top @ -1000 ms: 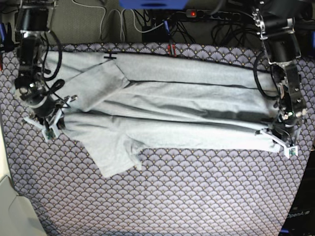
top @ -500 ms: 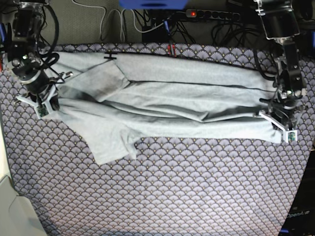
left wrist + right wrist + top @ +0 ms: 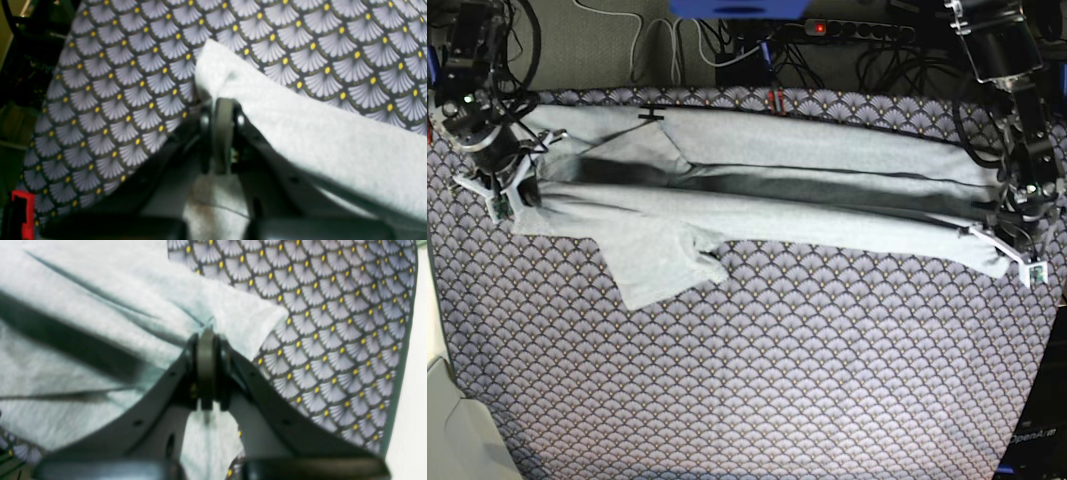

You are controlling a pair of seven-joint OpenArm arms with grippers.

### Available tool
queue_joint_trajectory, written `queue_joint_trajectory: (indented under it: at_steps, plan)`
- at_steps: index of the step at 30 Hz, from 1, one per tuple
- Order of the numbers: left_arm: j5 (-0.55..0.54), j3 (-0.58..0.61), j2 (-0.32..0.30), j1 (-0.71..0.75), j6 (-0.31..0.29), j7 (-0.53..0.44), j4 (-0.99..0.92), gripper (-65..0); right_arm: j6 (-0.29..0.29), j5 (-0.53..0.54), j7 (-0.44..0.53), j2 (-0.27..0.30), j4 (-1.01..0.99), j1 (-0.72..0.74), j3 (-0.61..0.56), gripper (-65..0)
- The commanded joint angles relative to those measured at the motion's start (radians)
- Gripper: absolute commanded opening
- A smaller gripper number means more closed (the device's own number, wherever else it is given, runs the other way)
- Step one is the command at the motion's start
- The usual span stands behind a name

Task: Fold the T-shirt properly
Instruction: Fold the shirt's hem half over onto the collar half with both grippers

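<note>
Both arms are on the T-shirt [image 3: 767, 190], one at each end. It lies stretched in a long band across the far half of the counter [image 3: 777, 400], on the fan-patterned cloth [image 3: 757, 360]. The left gripper [image 3: 1017, 262] sits at the base view's right edge with its jaws closed on the T-shirt's near corner; the left wrist view shows grey fabric [image 3: 300, 133] pinched right between the tips [image 3: 222, 110], a small point of cloth poking out past them. The right gripper [image 3: 502, 195], at the base view's left, is clamped on the other end, and its wrist view shows the fabric [image 3: 100, 340] bunched into creases that run to the closed tips [image 3: 206, 340]. Between the two grips the T-shirt is doubled lengthwise, with a dark shadowed fold along its middle. One sleeve [image 3: 662, 265] hangs out toward the near side, flat on the cloth. Cables and a power strip [image 3: 857, 30] lie beyond the counter's far edge.
</note>
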Motion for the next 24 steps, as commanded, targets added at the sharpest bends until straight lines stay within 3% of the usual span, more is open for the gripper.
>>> queue_joint_trajectory:
  at_steps: [1, 8, 24]
  plan:
    - [0.006, -0.008, -0.021, -0.014, 0.009, -0.022, 0.018, -64.6, 0.016, 0.011, 0.018, 0.015, 0.019, 0.005, 0.013, -65.0]
    - [0.006, -0.008, -0.021, 0.009, 0.008, -0.022, 0.012, -64.6, 0.084, 0.009, 0.018, 0.014, 0.016, -0.055, 0.030, -65.0]
    - [0.005, -0.008, -0.052, 0.050, 0.006, -0.020, 0.010, -64.5, 0.085, 0.011, 0.026, 0.014, 0.013, -0.089, 0.054, -65.0]
